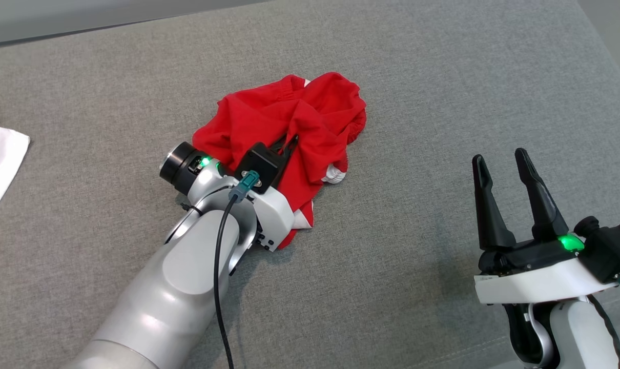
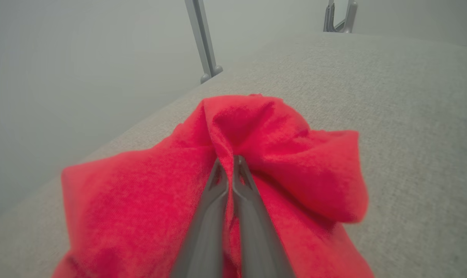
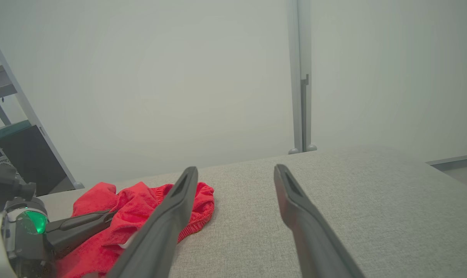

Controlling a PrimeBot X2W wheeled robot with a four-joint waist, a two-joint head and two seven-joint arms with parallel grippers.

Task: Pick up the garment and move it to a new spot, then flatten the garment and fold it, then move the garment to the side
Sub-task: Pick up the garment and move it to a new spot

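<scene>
garment (image 1: 310, 110): red, crumpled, lying under and ahead of left gripper (image 1: 291, 141); long axis roughly along its fingers (ribbed edge beyond the tips) | left gripper: pinching a raised fold | right gripper (image 1: 504, 169): spread, garment well off to its left | surface: grey woven cushion (image 1: 443, 77); pale wall (image 2: 63, 58) beyond

Garment (image 1: 289, 118): red knit cloth, matt, ribbed hems.
Surface (image 1: 443, 77) under garment: grey woven fabric, coarse, matt.
Left forearm (image 1: 187, 277) beside garment: glossy silver shell.
Right gripper (image 1: 499, 156): matt black plastic.
</scene>
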